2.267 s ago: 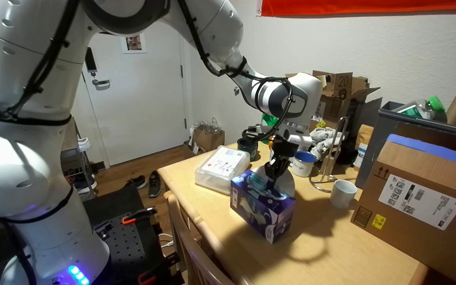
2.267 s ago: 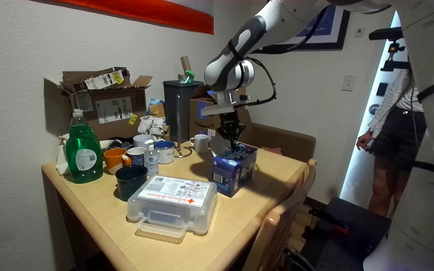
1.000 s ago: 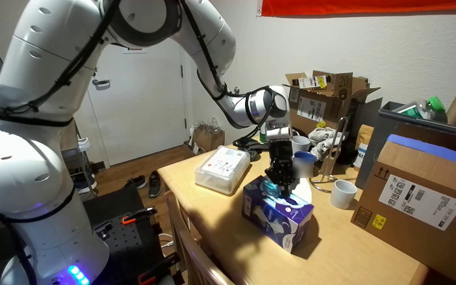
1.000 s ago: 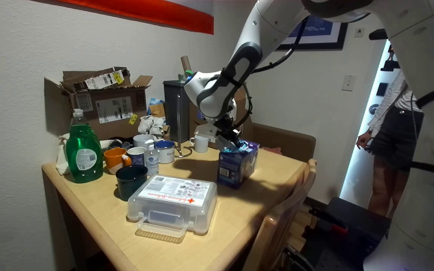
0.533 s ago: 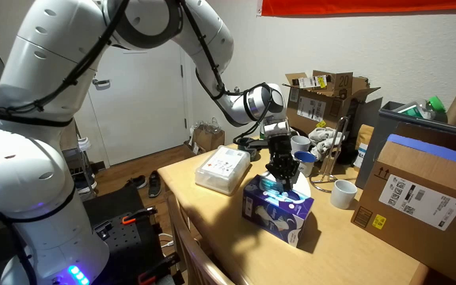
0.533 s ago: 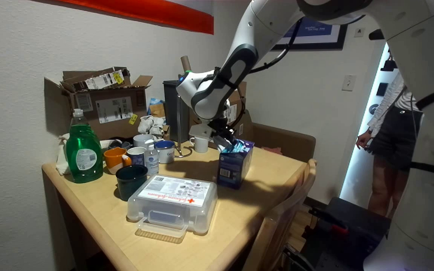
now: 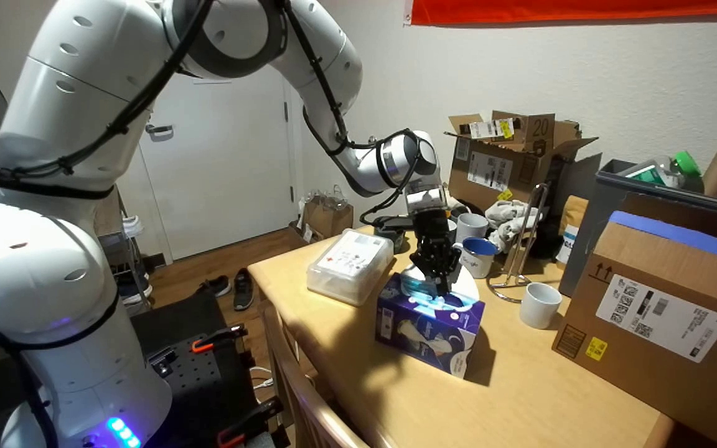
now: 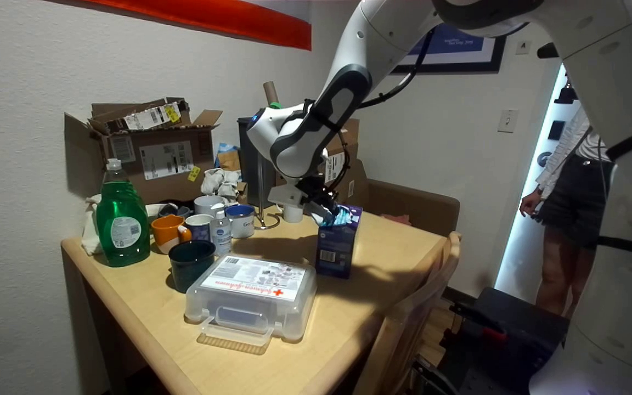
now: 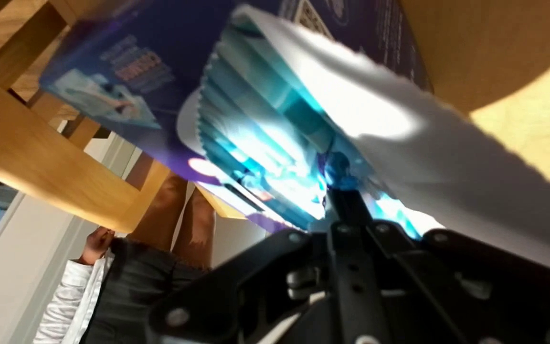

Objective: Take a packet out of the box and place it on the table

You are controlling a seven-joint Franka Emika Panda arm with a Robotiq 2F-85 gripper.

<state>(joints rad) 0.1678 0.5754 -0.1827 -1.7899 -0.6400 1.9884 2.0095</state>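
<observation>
The box [image 7: 424, 333] is smooth printed card, its raised flap [image 9: 447, 157] matt paperboard; inside the box, packets [image 9: 265, 124] look like glossy film. Beneath the box, the table [image 7: 551, 389] is smooth wood; near the box, the case [image 8: 251, 300] is translucent plastic.

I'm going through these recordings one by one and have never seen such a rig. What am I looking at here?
The white machine is a Franka Panda robot arm; the black gripper at its end serves as its hand. Two pictures come from cameras standing in the room, and the close-up from one on the wrist. The gripper points into the opening of a blue-and-purple carton, where light-blue packets are packed together. On the tan wooden table are a clear Johnson & Johnson case, a green dish-soap bottle and an orange mug, among others. The fingers look closed, but whether they pinch a packet, I can't tell.
</observation>
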